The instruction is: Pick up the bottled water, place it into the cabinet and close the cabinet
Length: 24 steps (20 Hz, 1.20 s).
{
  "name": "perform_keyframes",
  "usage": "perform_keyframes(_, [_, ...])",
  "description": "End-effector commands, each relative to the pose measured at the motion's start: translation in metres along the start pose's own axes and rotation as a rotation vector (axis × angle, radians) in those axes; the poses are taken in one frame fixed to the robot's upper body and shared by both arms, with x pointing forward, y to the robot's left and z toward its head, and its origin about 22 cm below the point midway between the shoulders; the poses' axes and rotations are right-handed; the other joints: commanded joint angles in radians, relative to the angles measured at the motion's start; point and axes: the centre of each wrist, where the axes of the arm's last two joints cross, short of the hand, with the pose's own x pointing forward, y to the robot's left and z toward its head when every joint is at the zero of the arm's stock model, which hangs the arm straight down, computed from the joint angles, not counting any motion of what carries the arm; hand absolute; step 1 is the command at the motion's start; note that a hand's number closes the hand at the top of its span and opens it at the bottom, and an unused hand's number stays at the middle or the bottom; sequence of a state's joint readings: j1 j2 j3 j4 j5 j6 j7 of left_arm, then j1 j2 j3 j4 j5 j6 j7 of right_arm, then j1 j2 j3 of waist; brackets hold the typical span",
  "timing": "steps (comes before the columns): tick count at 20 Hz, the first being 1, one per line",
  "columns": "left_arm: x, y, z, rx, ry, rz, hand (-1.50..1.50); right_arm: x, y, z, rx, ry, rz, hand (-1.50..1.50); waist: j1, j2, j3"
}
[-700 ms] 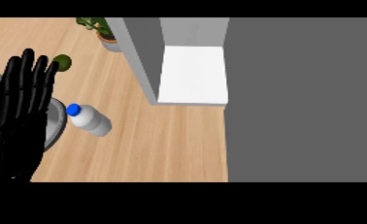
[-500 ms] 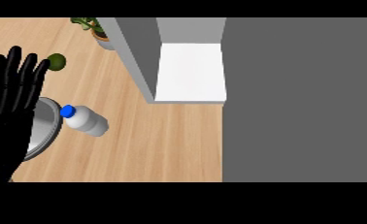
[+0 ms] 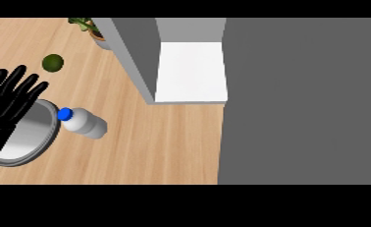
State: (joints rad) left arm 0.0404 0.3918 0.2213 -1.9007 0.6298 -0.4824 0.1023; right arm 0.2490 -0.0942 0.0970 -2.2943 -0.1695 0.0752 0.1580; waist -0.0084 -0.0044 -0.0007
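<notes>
At the far left the left hand (image 3: 16, 98) shows with its fingers spread and straight, holding nothing, over the rim of a round metal bowl (image 3: 33, 140). Beyond its fingertips a small green fruit (image 3: 52, 63) sits on the wooden counter (image 3: 167, 147). Just right of the bowl the bottled water (image 3: 85, 123) stands upright, blue cap on top. A standing bottle is likely to tip if a finger nudges it instead of closing round it, and the bowl crowds its left side, so an approach from that side could bump the metal. Farther right and toward the back, a potted plant (image 3: 92, 30) stands beside the cabinet (image 3: 138, 54), whose white shelf (image 3: 190, 71) is open. Between bottle and cabinet the counter is bare wood, good room for a carry. The counter ends at a straight edge on the right, with grey floor (image 3: 297, 103) past it. The right hand is out of view.
</notes>
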Motion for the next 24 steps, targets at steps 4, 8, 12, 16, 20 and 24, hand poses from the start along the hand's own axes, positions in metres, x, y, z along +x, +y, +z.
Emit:
perform_keyframes(4, [0.025, 0.034, 0.031, -0.026, 0.054, 0.041, -1.5, 0.043, 0.011, 0.035, 0.018, 0.059, -0.025, -1.5, 0.006, 0.001, 0.001])
perform_keyframes(8, [0.014, 0.026, 0.045, 0.021, 0.072, -0.001, -1.5, 0.035, 0.001, 0.049, 0.018, 0.058, -0.035, -1.5, 0.004, 0.002, 0.001])
perform_keyframes(12, [0.011, 0.024, 0.062, 0.017, 0.117, -0.016, -1.5, 0.04, 0.011, 0.063, 0.002, 0.052, -0.024, -1.5, 0.002, -0.001, 0.001])
perform_keyframes(16, [-0.012, 0.029, 0.06, 0.072, 0.11, -0.015, -1.5, 0.042, 0.011, 0.067, -0.009, 0.048, -0.039, -1.5, -0.001, 0.001, 0.001])
perform_keyframes(20, [-0.028, 0.048, 0.039, 0.108, 0.125, -0.035, -1.5, 0.048, 0.013, 0.068, -0.006, 0.042, -0.03, -1.5, -0.008, 0.004, 0.0])
perform_keyframes(24, [-0.062, 0.048, 0.048, 0.143, 0.135, -0.054, -1.5, 0.03, 0.009, 0.076, 0.007, 0.071, -0.009, -1.5, -0.008, 0.003, 0.0])
